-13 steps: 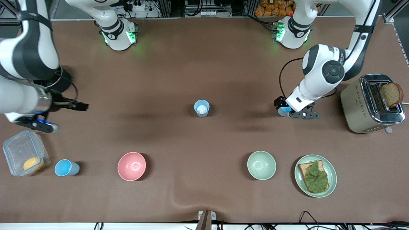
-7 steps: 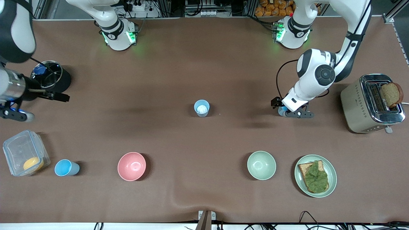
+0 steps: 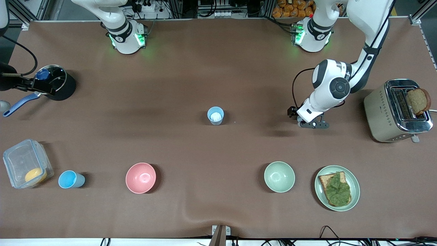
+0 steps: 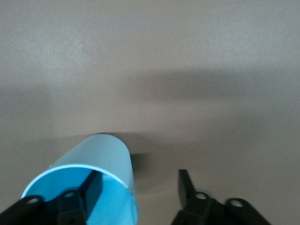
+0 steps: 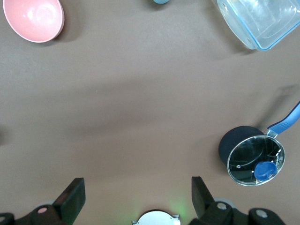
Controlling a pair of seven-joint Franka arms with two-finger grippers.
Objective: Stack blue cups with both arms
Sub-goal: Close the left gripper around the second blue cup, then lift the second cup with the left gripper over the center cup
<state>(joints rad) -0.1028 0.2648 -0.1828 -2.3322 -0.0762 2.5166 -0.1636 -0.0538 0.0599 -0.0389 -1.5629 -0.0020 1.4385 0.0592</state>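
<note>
A pale blue cup (image 3: 215, 115) with a whitish inside stands upright at the table's middle. A brighter sky-blue cup (image 3: 70, 179) stands beside the plastic box, nearer the front camera; a sliver of it (image 5: 161, 1) shows in the right wrist view. My left gripper (image 3: 309, 122) is low over the table between the pale cup and the toaster. In the left wrist view it (image 4: 136, 180) is open. One finger (image 4: 89, 187) is inside the mouth of another bright blue cup (image 4: 93, 159), the other outside and clear of the wall. The hand hides this cup from the front. My right gripper (image 5: 136, 197) is open, empty and high.
A dark pan (image 3: 54, 82) with a glass lid and blue handle sits at the right arm's end, also in the right wrist view (image 5: 251, 154). A plastic box (image 3: 27, 163), pink bowl (image 3: 140, 177), green bowl (image 3: 279, 176), sandwich plate (image 3: 355, 181) and toaster (image 3: 397, 109) stand around.
My right arm has lifted and pulled back off the right arm's end of the table, uncovering the pan. My left gripper has shifted slightly toward the pale cup; the blue cup under it no longer shows from the front.
</note>
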